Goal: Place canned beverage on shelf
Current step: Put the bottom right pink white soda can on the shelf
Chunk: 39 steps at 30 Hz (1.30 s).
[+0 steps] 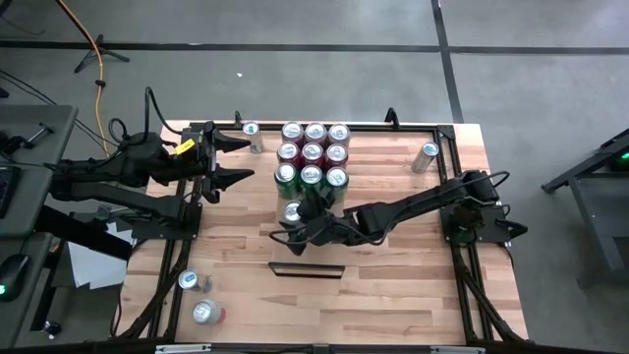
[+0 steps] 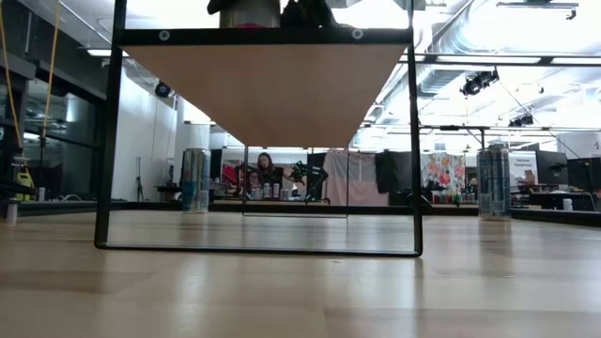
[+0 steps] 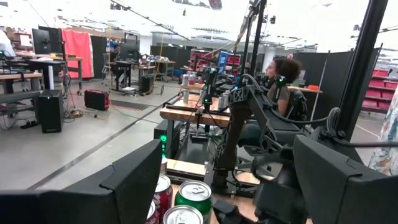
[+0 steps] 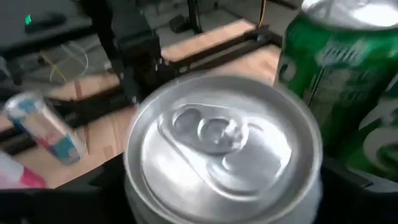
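A: Looking down from the high view, where is the right gripper (image 1: pixel 292 233)?
B: Centre of the frame, just below the block of cans (image 1: pixel 313 155). Its arm reaches in from the right edge. A silver-topped can (image 1: pixel 292 210) stands upright between its fingers, at the bottom left corner of the block.

A: Is it clamped on that can?
B: The fingers stand wide on either side of it. The right wrist view shows the can's lid (image 4: pixel 221 140) filling the frame with a green can (image 4: pixel 342 81) just beside it, but whether the fingers press the can I cannot tell.

A: And the shelf?
B: From above it is hard to make out; the cans seem to stand on it. In the low view the shelf (image 2: pixel 263 89) is a pale board held high in a dark frame, upper centre, with cans on top.

A: The left gripper (image 1: pixel 228 162)?
B: Left of the cans, upper left of the table (image 1: pixel 393 285), jaws apart, holding nothing.

A: Anything else?
B: Loose cans: two at lower left (image 1: pixel 197 295), one at upper right (image 1: pixel 426 155), one at the top edge by the left gripper's jaws.
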{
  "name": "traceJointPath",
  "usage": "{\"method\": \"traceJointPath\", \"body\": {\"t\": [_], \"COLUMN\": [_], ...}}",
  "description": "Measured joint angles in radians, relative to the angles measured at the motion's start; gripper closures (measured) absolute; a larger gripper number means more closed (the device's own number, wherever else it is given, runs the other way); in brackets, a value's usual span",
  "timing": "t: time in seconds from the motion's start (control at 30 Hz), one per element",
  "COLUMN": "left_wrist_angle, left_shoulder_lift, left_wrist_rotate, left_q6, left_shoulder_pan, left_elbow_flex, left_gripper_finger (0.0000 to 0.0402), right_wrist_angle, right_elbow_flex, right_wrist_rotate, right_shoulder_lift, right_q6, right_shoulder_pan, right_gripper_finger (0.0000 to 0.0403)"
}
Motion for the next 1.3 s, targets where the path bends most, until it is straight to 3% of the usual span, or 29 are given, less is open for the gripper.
{"method": "traceJointPath", "body": {"t": [0.4, 0.7, 1.0, 1.3], "left_wrist_angle": [0.000, 0.043, 0.047, 0.003], "left_shoulder_lift": [0.000, -0.001, 0.000, 0.002], "left_wrist_rotate": [0.000, 0.000, 0.000, 0.052], "left_q6": [0.002, 0.009, 0.016, -0.084], "left_shoulder_pan": [0.000, 0.000, 0.000, -0.002], "left_elbow_flex": [0.000, 0.001, 0.002, 0.002], "left_gripper_finger": [0.0112, 0.0112, 0.0112, 0.0112], "right_wrist_angle": [-0.019, -0.199, -0.344, -0.412], "right_elbow_flex": [-0.004, -0.003, -0.002, 0.000], "right_wrist_rotate": [-0.022, -0.126, -0.351, -0.360], "right_shoulder_lift": [-0.009, -0.121, -0.296, -0.401], "right_q6": [-0.009, -0.064, -0.100, -0.029], "right_shoulder_pan": [0.000, 0.000, 0.003, 0.020], "right_gripper_finger": [0.0012, 0.0011, 0.0011, 0.0011]}}
